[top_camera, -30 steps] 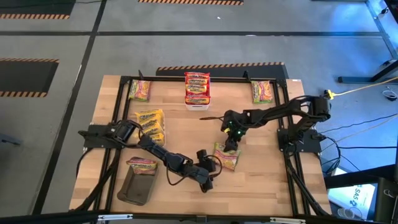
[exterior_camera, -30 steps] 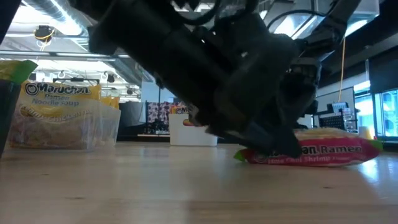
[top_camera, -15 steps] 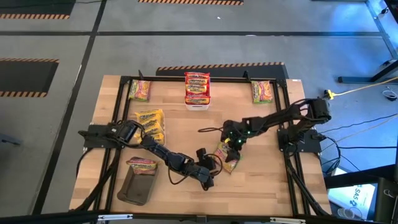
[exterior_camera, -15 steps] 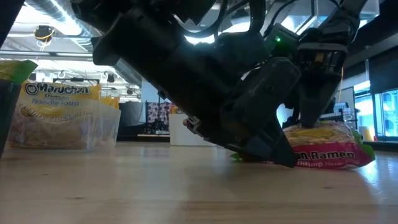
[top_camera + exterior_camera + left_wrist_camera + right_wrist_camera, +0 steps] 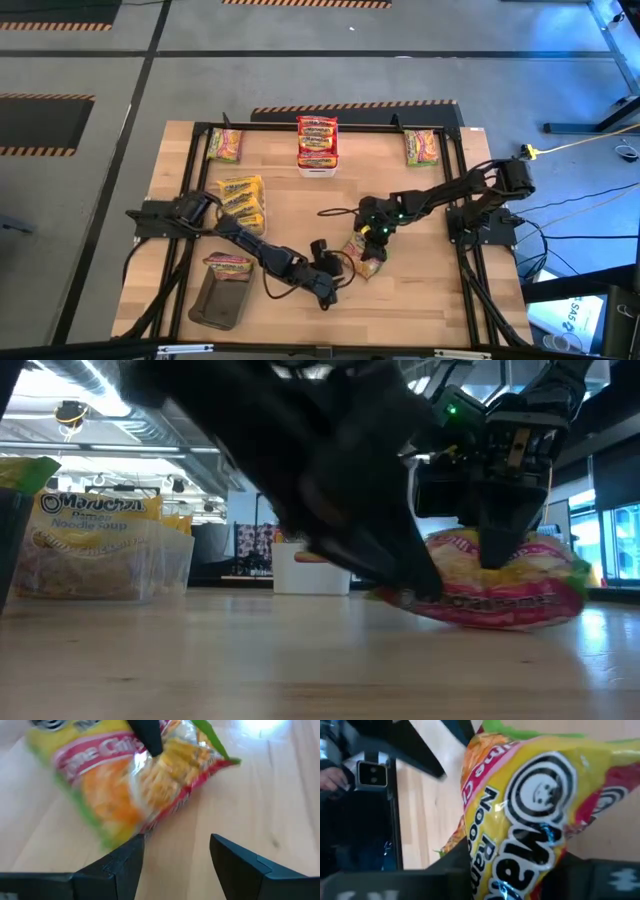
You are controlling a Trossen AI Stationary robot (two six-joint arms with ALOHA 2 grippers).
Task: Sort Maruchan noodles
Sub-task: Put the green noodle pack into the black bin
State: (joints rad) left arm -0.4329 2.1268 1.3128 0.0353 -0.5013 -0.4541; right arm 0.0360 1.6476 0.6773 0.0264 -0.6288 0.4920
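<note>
Between the right claw's (image 5: 371, 240) fingers sits a lime-chili Maruchan packet (image 5: 366, 254), pinched by its upper edge and tilting off the bench (image 5: 440, 290): the pickup step. Next it needs a clean lift toward a matching pile. The right arm reaches inward, wrist angled down. Just beside, the left claw (image 5: 327, 288) gapes empty.

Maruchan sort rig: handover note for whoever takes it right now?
Right gripper: shut on the green-and-pink packet mid-table, one end tilted up off the wood.
Left gripper: open, empty, low beside that packet.
Sorted so far: red-label stack in the white bin at the far edge, yellow packets in the clear bin on the left, one packet in the dark tray.
Left: single packets at the far-left and far-right corners, plus the gripped one.
</note>
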